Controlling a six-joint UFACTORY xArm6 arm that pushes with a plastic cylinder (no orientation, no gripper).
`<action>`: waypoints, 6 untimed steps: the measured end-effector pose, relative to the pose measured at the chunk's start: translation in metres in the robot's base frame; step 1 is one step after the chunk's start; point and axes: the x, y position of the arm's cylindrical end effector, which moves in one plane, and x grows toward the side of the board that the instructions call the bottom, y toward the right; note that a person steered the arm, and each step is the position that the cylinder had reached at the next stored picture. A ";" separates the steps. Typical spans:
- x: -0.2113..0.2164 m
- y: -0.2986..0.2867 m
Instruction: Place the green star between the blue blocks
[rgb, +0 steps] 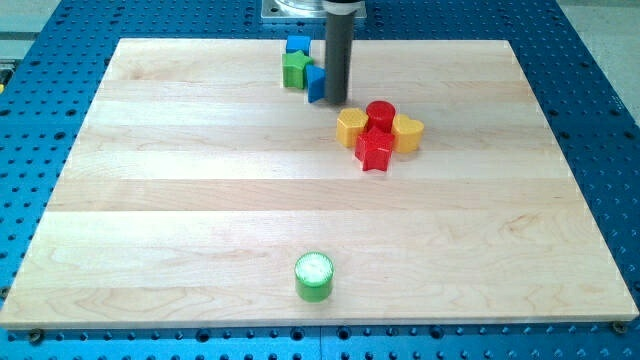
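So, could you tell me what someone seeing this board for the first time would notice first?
Probably the straight dark rod coming down at the view's top centre, my tip right beside a small blue block, with a green star block and another blue block just to its left. Next, the tight cluster of two red and two yellow blocks right of centre. Last, the lone green cylinder near the bottom edge of the pale wooden board.

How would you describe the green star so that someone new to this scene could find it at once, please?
Look to the top edge of the wooden board, just to the view's left of the dark rod and my tip. Three blocks cluster there: the green star sits between a blue block above it and another blue block at its right. It is the only green one there; the green cylinder stands alone near the bottom.
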 end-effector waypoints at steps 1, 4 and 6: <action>0.006 -0.014; 0.002 -0.017; 0.059 -0.020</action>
